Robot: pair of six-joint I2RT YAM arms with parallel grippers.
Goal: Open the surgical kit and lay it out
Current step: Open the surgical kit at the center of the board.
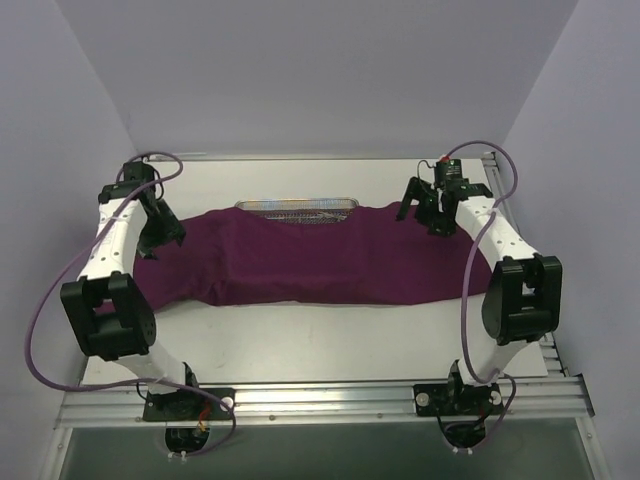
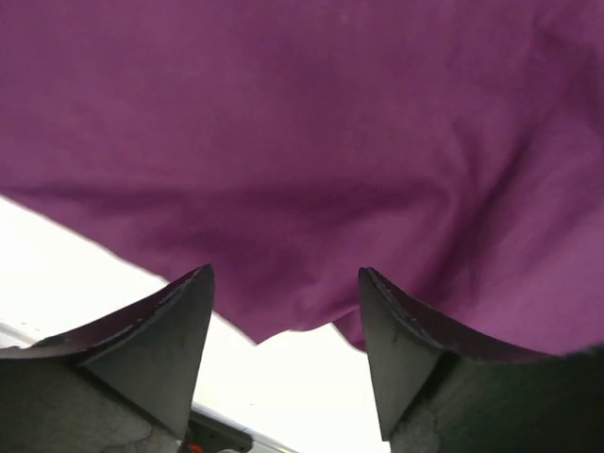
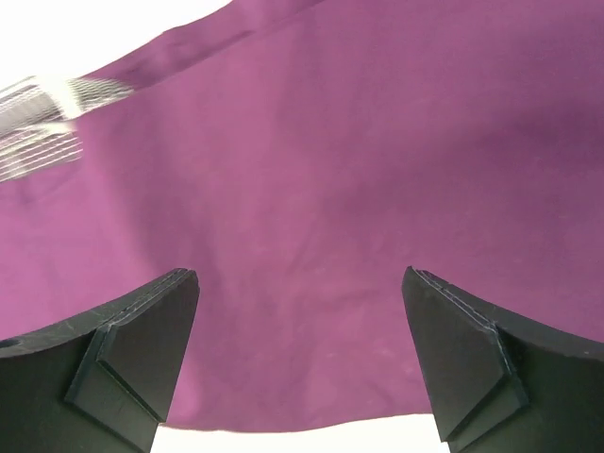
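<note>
Closest to where I stand are the left arm's base and the right arm's base, bolted along the near edge of the white table. Purple cables loop off both arms.

The biggest thing on the table is the dark purple cloth wrap. It lies across the middle, running almost from the left edge to the right edge. Its far hem is rumpled up over the wire-mesh tray. The tray sits at the middle of the far edge, with only a thin strip of mesh showing beyond the cloth. I cannot make out the instruments for certain.

The left gripper is raised over the wrap's left end. Its fingers are spread, a corner of cloth lies loose on the table below them, and nothing is pinched. The right gripper hangs over the wrap's far right end. Its fingers are wide apart and also empty.

To my eye the job is mid-unwrap: the cloth is drawn out sideways, but the tray is not yet uncovered. Next, I'd think, a gripper must pinch the far hem and draw it toward the near edge. The risk is that bunched cloth snags the mesh and drags the tray along. The hem is rumpled, so a clean pinch may be fiddly.
</note>
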